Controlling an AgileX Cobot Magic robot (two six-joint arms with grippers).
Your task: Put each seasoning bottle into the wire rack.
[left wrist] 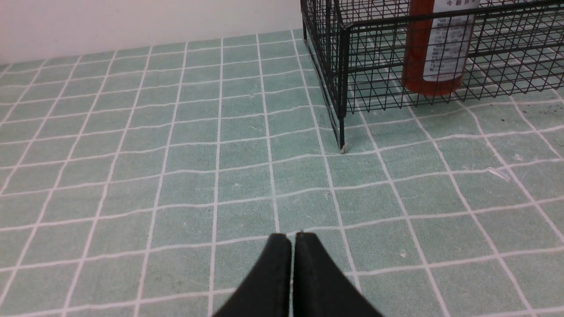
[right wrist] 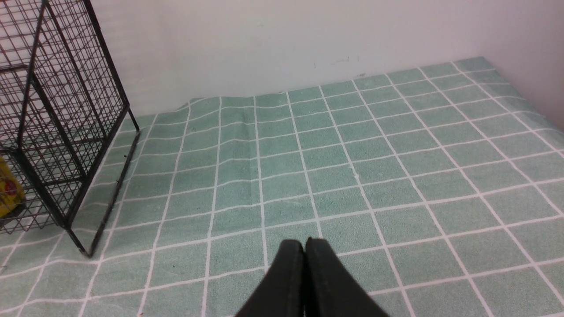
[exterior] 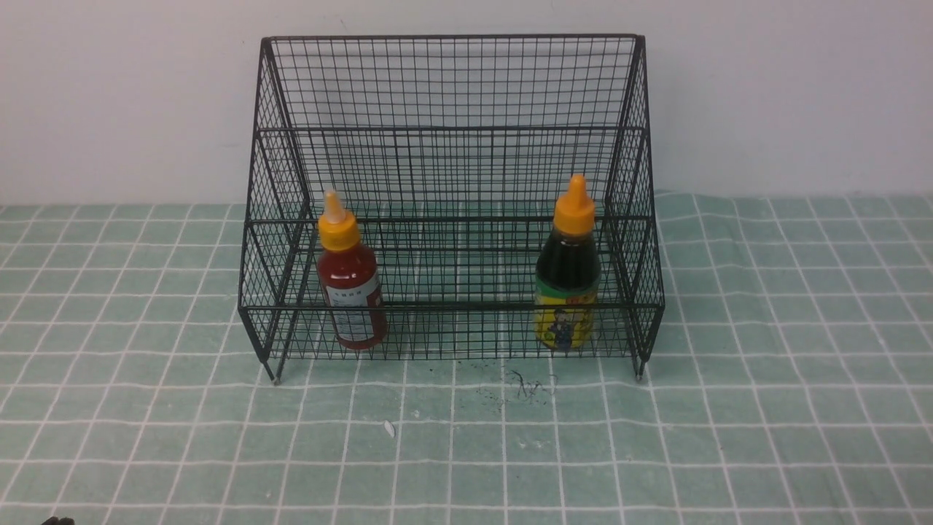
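Wire rack (exterior: 450, 131) stands upright on the green checked cloth (exterior: 765, 408), its tall back toward the pale wall (exterior: 109, 95), all visible feet on the cloth.

Red sauce bottle (exterior: 350, 288) — upright inside the rack, on the lowest front tier, near the rack's left side wall. White-grey label faces outward, orange-yellow nozzle cap points up. The left wrist camera shows only its lower body (left wrist: 434, 48) through the mesh, base on the rack floor.

Dark sauce bottle (exterior: 568, 273) — also upright inside the rack, same lowest tier, near the rack's right side wall. Yellow cartoon label faces front. The two bottles stand well apart, with bare rack floor between them. From the right wrist camera only a sliver of yellow label (right wrist: 8, 193) shows behind the mesh at the rack's corner.

Left gripper (left wrist: 293, 237) — fingers pressed together, nothing between them, over the cloth in front of the rack's left front foot (left wrist: 342, 149) and apart from it.

Right gripper (right wrist: 304, 243) — fingers likewise pressed together and empty, over the cloth off to the rack's right side, clear of the mesh.

A few dark specks and scribble marks (exterior: 521, 386) lie on the cloth just in front of the rack (middle of its front edge); a small pale fleck (exterior: 389, 429) sits nearer still.
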